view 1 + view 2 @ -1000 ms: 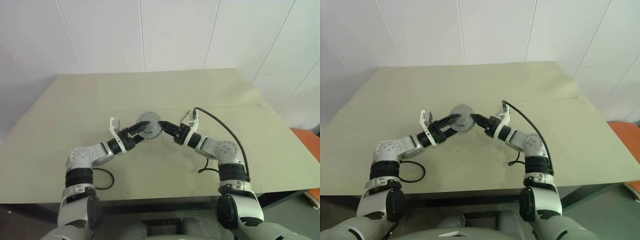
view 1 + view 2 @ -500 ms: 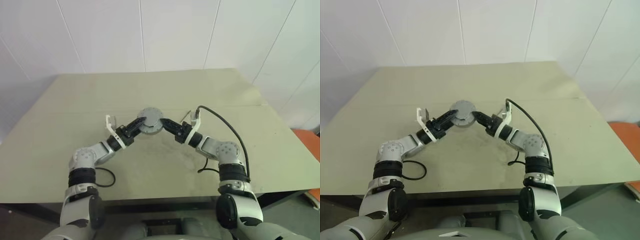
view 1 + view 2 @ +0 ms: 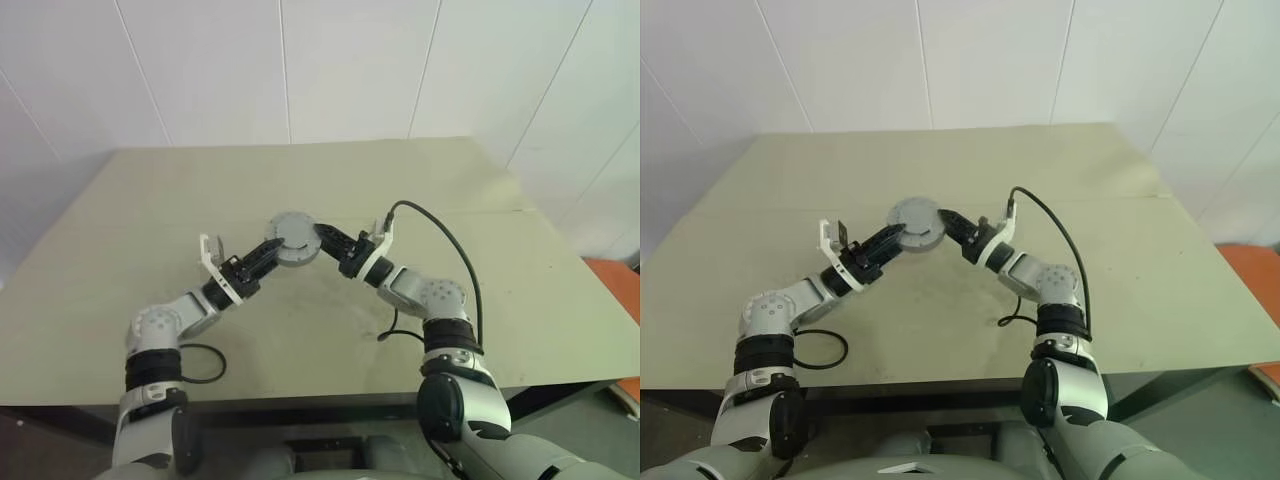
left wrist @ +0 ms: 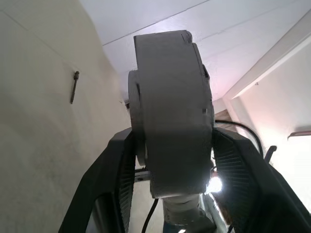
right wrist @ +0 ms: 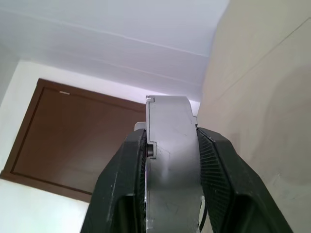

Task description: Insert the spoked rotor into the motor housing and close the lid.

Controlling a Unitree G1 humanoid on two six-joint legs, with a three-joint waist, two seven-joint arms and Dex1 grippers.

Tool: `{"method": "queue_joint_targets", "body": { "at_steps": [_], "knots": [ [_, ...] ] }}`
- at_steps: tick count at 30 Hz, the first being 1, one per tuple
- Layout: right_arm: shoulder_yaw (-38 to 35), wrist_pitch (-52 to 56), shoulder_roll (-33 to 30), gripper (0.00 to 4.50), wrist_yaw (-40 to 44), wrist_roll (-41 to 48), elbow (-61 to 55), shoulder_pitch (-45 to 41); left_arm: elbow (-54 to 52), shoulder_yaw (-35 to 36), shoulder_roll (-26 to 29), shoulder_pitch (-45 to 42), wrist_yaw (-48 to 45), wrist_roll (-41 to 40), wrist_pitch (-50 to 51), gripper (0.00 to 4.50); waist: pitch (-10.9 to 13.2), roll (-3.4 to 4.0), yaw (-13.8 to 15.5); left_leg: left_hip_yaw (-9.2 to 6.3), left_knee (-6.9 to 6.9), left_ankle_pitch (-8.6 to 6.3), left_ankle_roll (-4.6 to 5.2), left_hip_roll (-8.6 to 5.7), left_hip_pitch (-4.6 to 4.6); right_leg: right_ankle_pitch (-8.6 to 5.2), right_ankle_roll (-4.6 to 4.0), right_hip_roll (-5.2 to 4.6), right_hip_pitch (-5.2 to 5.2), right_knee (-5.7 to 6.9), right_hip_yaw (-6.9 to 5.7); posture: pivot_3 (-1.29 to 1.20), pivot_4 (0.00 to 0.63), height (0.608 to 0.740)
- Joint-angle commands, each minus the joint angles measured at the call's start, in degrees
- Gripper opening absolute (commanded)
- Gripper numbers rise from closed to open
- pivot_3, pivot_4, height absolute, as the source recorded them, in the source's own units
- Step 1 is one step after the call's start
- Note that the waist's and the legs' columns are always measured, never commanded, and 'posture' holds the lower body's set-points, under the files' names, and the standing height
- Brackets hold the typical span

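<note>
The motor housing [image 3: 293, 240], a thick round silver-grey puck, is hanging above the table [image 3: 120, 250], held from both sides. The left gripper [image 3: 268, 250] is reaching in from one side and the right gripper [image 3: 322, 240] from the other, so the puck is sitting between the two sets of black fingertips.

In the left wrist view, the housing [image 4: 170, 111] is standing on edge between the ribbed fingers [image 4: 238, 170], which are pressing against its two flat faces. In the right wrist view, the same puck [image 5: 170, 160] is likewise being squeezed across its thickness, with one finger pad [image 5: 214, 170] on each face, so both pairs of fingers are clamped on it rather than standing free.

The puck's flat grey face is turning toward the head camera, and its inside is hidden; the spoked rotor may be within it, though that cannot be told. A black cable [image 3: 455, 250] is looping from the right wrist.
</note>
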Motion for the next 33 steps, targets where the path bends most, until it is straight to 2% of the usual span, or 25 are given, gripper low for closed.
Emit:
{"method": "queue_joint_targets", "body": {
  "at_steps": [1,4,9,12,18,33],
  "knots": [
    [2.35,0.60,1.52,2.86,-0.03,-0.06,-0.97,-1.64,-3.51,-3.47,-1.24,-2.25,-3.40,-0.65,0.06,2.12,0.00,0.00,-0.11,0.00,0.00,0.00,0.00,0.00,-0.01,0.00,0.00,0.00,-0.01,-0.01,0.00,0.00,0.000,0.740],
    [1.16,1.32,1.68,3.87,-1.16,1.40,-1.12,-2.28,-2.66,-3.58,-1.58,-2.35,-3.38,-0.41,-0.45,2.12,0.04,0.06,-0.31,0.00,-0.01,0.00,-0.01,0.01,0.00,0.00,-0.01,0.02,-0.03,0.01,0.01,0.00,0.000,0.740],
    [1.71,2.63,1.81,3.87,-0.44,2.08,-2.89,-1.58,-1.77,0.36,-3.95,-3.38,-1.08,-3.27,-0.90,2.12,0.05,0.08,-0.19,0.00,0.00,0.02,-0.03,0.04,0.01,0.02,-0.03,0.04,-0.02,0.03,0.01,0.00,0.000,0.740],
    [0.71,1.16,2.10,3.87,-1.64,1.78,-2.10,-1.23,0.91,5.10,-5.42,-4.86,0.35,-5.54,-3.11,2.12,0.05,0.08,-0.16,0.00,0.00,0.02,-0.03,0.03,0.02,0.02,-0.03,0.04,-0.01,0.03,0.01,0.00,0.000,0.740],
    [0.08,-0.27,1.89,3.87,-1.42,2.36,-1.89,-1.33,3.50,9.88,-5.77,-6.10,2.24,-8.07,-4.31,2.12,0.05,0.08,-0.18,0.00,0.00,0.02,-0.03,0.03,0.01,0.02,-0.03,0.05,-0.02,0.02,0.01,0.00,0.000,0.740],
    [1.33,-0.23,1.63,3.87,1.68,3.57,-5.55,-0.14,8.66,16.39,-5.90,-7.79,6.56,-8.79,-13.52,2.12,0.05,0.07,-0.18,-0.01,0.00,0.02,-0.04,0.04,0.02,0.02,-0.03,0.07,-0.02,0.02,0.01,0.00,0.000,0.740]
  ]
}}
